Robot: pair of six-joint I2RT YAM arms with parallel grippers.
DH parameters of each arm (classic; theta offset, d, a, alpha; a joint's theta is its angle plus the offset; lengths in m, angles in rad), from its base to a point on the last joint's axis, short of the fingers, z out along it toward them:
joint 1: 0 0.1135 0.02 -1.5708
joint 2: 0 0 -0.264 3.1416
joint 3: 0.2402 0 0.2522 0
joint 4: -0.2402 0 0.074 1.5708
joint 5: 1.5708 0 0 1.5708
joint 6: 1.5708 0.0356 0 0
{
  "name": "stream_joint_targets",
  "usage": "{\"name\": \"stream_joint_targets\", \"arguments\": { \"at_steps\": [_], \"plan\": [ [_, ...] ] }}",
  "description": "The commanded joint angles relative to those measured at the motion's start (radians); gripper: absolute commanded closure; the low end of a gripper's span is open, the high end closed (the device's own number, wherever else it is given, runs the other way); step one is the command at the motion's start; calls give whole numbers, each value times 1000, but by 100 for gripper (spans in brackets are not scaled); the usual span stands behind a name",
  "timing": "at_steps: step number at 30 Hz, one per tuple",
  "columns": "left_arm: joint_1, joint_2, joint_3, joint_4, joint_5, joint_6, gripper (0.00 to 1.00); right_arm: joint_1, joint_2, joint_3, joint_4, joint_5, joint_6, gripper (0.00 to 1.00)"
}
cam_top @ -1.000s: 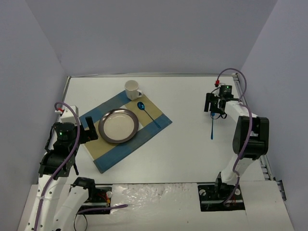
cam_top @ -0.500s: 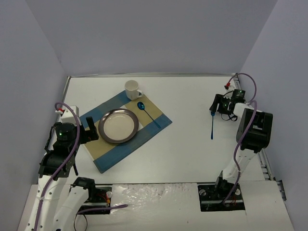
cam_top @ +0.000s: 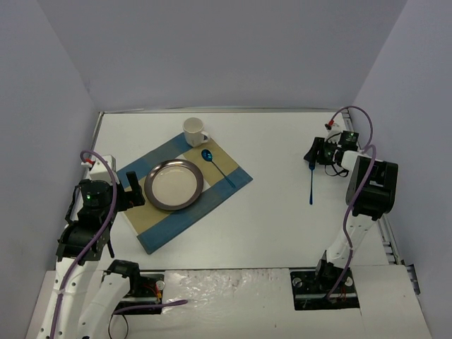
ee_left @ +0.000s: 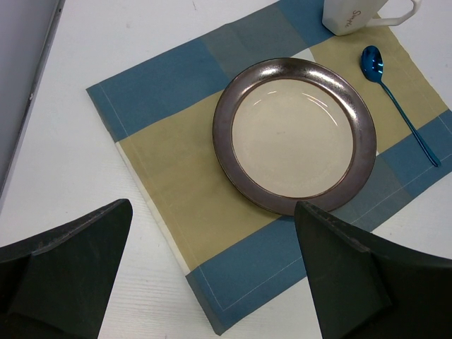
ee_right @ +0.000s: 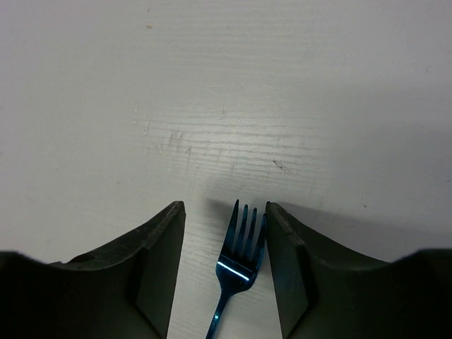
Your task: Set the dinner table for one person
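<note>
Left gripper (ee_left: 212, 208) near left, fingers spread wide, empty, by left edge of placemat (ee_left: 162, 162). Placemat lies askew on left half of white table (cam_top: 275, 212). Plate (ee_left: 293, 138) at mat centre. Spoon (ee_left: 395, 106) just right of plate, on mat. Mug (cam_top: 194, 131) at mat's far corner. Far right: fork (ee_right: 239, 247) flat on table, tines pointing far. Right gripper (ee_right: 224, 206) released, fingers straddling tines, not clamping.

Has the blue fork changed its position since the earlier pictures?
No. The blue fork lies in the same spot on the dinner table, just as far from the placemat.
</note>
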Motion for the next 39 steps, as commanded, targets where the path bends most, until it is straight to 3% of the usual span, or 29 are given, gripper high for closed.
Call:
{"name": "stream_joint_targets", "arguments": {
  "at_steps": [1,16,26,39],
  "plan": [
    [4,15,9,57,2,11,3,2,10,24,-3,-40,-19,56],
    [5,14,9,56,1,11,3,4,6,5,-1,-19,-13,99],
    [5,26,8,60,9,10,3,44,-157,-68,82,-7,70,100],
    [3,44,4,90,91,-15,3,202,-322,-222,287,20,223,100]
  ]
}}
